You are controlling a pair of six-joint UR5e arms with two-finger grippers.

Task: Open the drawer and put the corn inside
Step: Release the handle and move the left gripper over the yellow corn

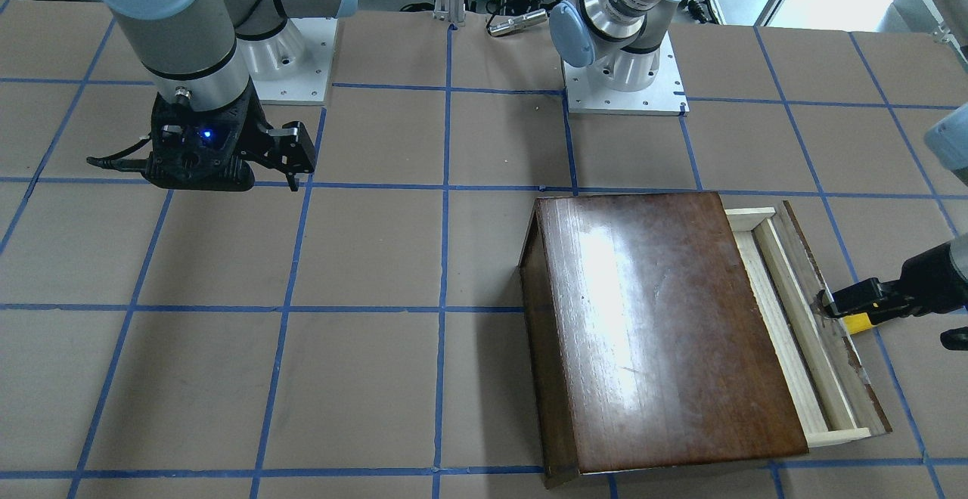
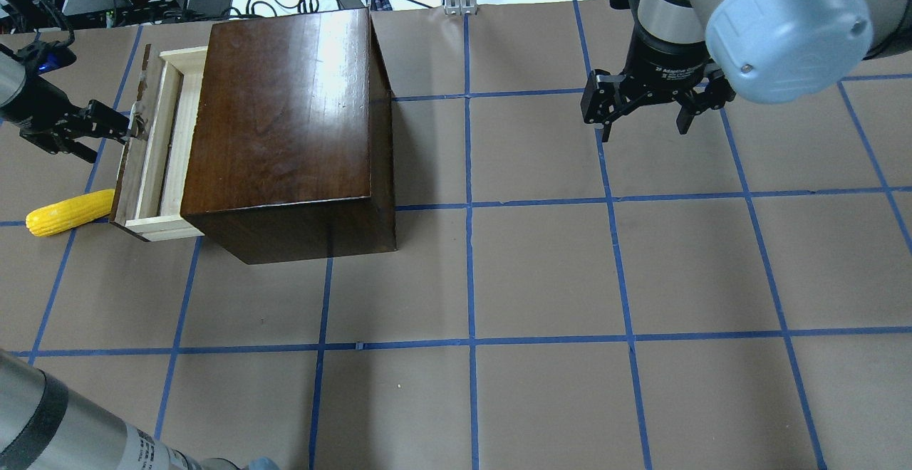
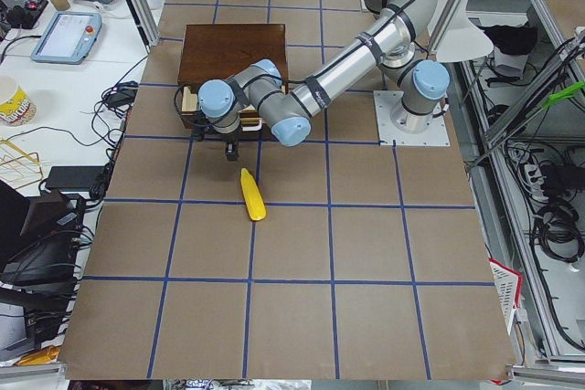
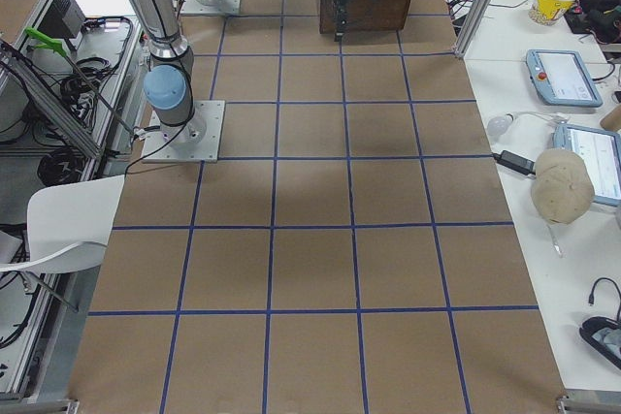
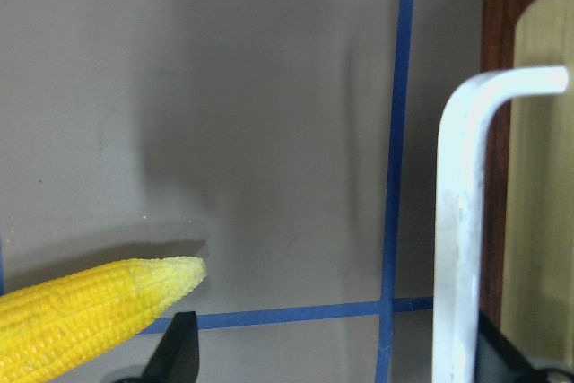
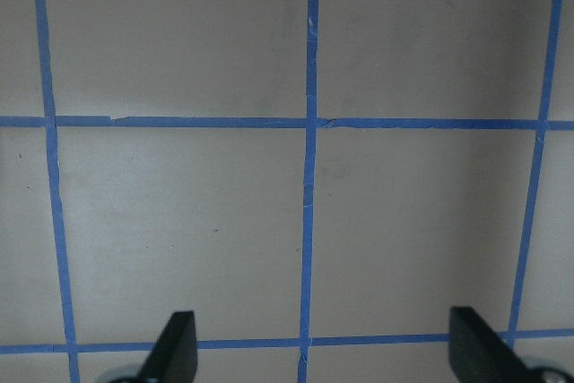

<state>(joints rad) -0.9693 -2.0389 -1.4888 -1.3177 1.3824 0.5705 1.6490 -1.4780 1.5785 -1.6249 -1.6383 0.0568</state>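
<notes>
— On the surface (image 2: 541,263), a brown sheet with a blue tape grid, which item is largest?

— Item 1: the glossy dark-brown box (image 2: 285,114). It stands in the left half of the overhead view, on the robot's left side.

— Status of the drawer (image 2: 153,142)?

— Partly extended from the side of the box that faces away from the right arm. A strip of its pale wood tray is exposed. Its dark front panel (image 2: 125,171) stands clear of the box.

— Status of the left claw (image 5: 336,356)?

— Positioned at the front panel, level with the metal handle (image 5: 457,221). The left wrist view shows both fingers spread wide, so the claw is open. The handle bar stands between the fingers, close beside one of them. Whether that finger touches the bar cannot be told.

— Status of the right claw (image 2: 644,130)?

— Open, fingers spread wide. It hangs above bare surface, pointing down, well apart from the box.

— Location of the corn (image 2: 70,212)?

— Outside the drawer. It lies flat on the surface near one end of the front panel and near the left claw. Its tapered tip points toward the panel. The left wrist view shows bare surface and a tape line between the tip and the panel.
</notes>
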